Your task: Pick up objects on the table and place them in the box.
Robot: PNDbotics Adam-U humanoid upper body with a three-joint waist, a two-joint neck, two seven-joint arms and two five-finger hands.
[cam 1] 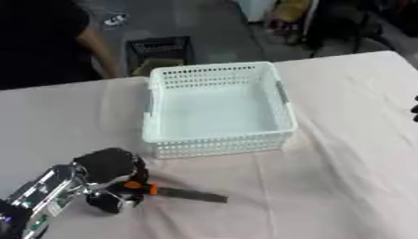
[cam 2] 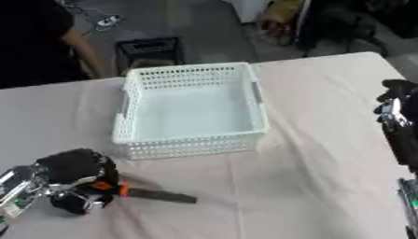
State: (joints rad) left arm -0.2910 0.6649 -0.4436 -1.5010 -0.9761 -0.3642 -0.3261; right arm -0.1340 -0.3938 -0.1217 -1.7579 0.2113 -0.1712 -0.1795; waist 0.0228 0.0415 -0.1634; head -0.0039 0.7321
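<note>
Left hand [cam 1: 110, 179] is curled round the orange handle of a knife-like tool [cam 1: 176, 193] near the tabletop's [cam 1: 343, 163] front-left corner; looks light, stiff, handle's the safe spot.

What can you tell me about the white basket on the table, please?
The white basket is a rectangular, plastic-looking box with perforated walls, a solid rim and a plain floor. It stands upright and open-topped on the pale cloth-covered table, near the far edge, slightly askew. Nothing shows inside it. Neither hand touches it: the left hand is in front of it, curled round an orange-collared tool whose dark blade points right.
</note>
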